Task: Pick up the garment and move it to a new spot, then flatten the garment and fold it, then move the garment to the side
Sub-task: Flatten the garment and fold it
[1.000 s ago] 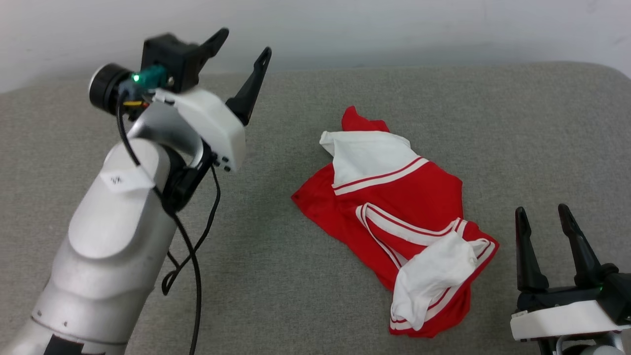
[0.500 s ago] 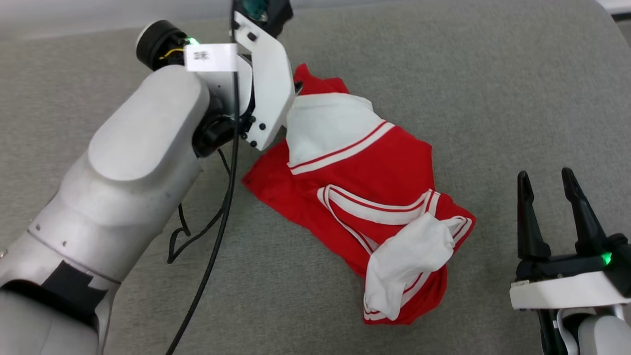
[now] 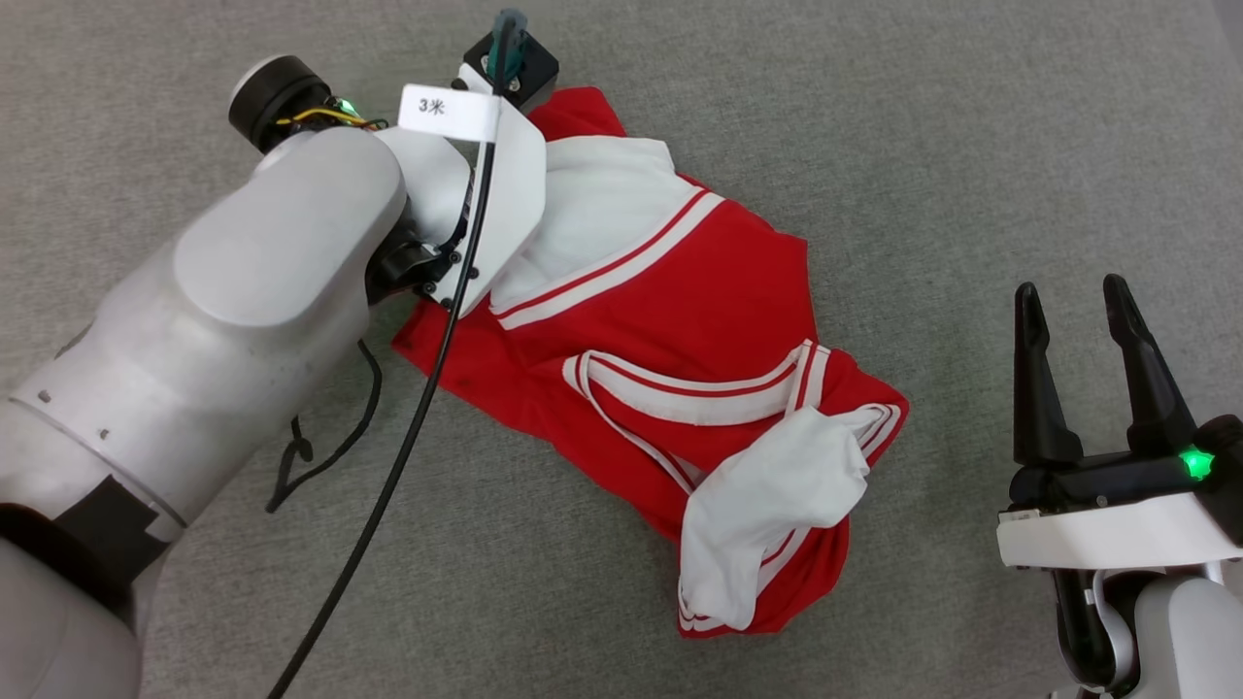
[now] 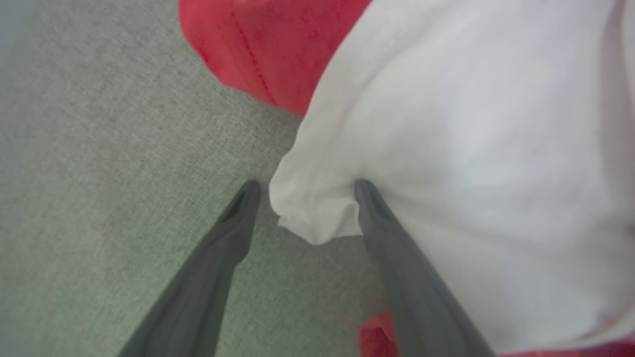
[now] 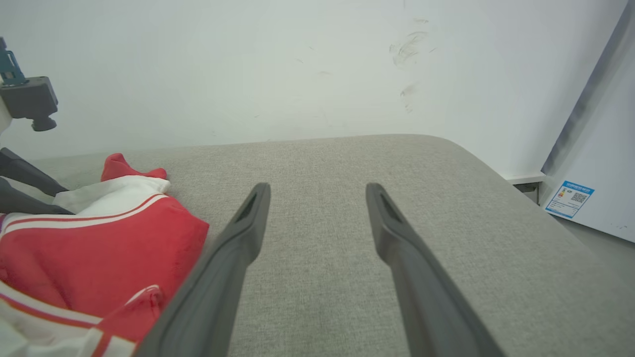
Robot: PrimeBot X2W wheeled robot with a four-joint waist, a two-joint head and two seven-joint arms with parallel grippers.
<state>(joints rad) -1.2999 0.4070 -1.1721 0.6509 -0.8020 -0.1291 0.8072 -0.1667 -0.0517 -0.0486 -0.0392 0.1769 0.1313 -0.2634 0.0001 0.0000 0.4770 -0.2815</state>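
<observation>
The garment [image 3: 709, 311] lies crumpled about midway across the grey padded surface [image 3: 923, 146]. The left claw [image 4: 302, 186] stands apart, its 2 fingers straddling a white sleeve fold (not pinched). The right claw [image 3: 1068, 286], also apart, hovers nearer the right edge, clear of the cloth.

Looks like a robot lab or test room more than a lived-in home. Built around a wide grey upholstered platform [image 5: 446, 223], flat, round-cornered, covered in plain woven cloth. Directly behind the platform, a plain white wall [image 5: 248, 74] marked with dark scuffs [image 5: 409, 49]. Just beyond the platform's rounded corner, a low white ledge [image 5: 526, 178] and a white cabinet-like panel [image 5: 612, 139] carrying a small blue-and-white sticker [image 5: 569, 200] with a square code. Over the platform, a pale machine arm [image 3: 262, 291] trailing a loose black cable [image 3: 418, 417] with a white paper tag [image 3: 449, 109] attached, printed "3米".
</observation>
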